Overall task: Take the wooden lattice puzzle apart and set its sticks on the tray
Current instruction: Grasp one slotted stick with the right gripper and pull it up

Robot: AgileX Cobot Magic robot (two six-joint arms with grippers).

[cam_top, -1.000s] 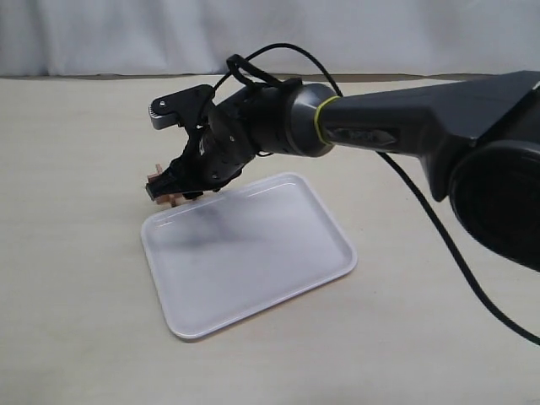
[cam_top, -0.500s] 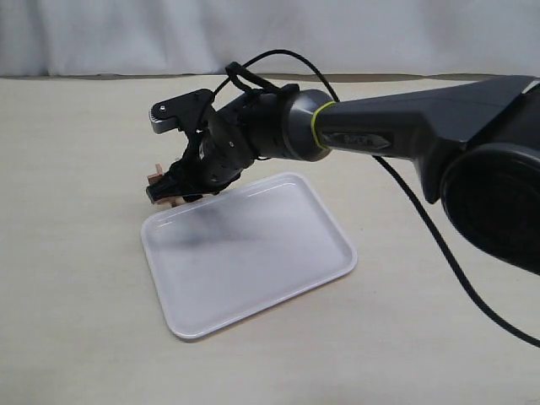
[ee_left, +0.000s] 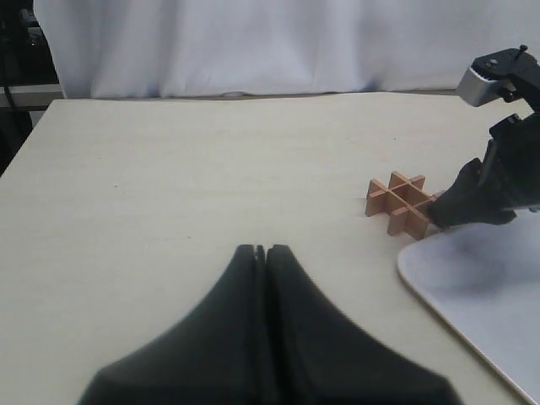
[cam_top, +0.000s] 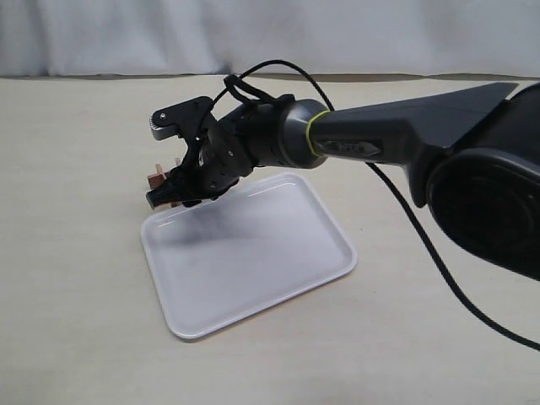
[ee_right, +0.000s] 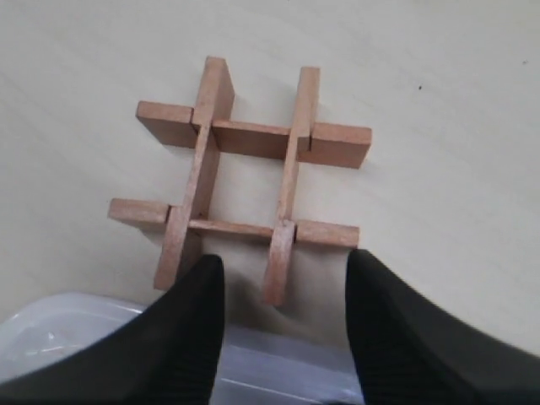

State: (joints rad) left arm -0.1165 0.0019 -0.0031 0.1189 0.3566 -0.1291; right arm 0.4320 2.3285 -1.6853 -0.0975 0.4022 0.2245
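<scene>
R pincer (ee_right: pixel 284 295) part-open, nothing gripped; fingers (ee_right: pixel 190 337) straddle end of one stick (ee_right: pixel 278 270). Tray (ee_right: pixel 76 325) rim beneath tips. Lattice puzzle (ee_right: pixel 249 177) just ahead, assembled, flat on bench (ee_right: pixel 439 101). L pincer (ee_left: pixel 261 251) clenched, empty, well apart.

Robot lab bench, pale wooden table (cam_top: pixel 76 295) backed by a white curtain (cam_top: pixel 101 34), black robot arm (cam_top: pixel 396 126) trailing a cable (cam_top: pixel 460 283), plain tray (cam_top: pixel 253 253) and small puzzle (ee_left: pixel 403 202) laid out, dark equipment (ee_left: pixel 17 59) beside the table.
</scene>
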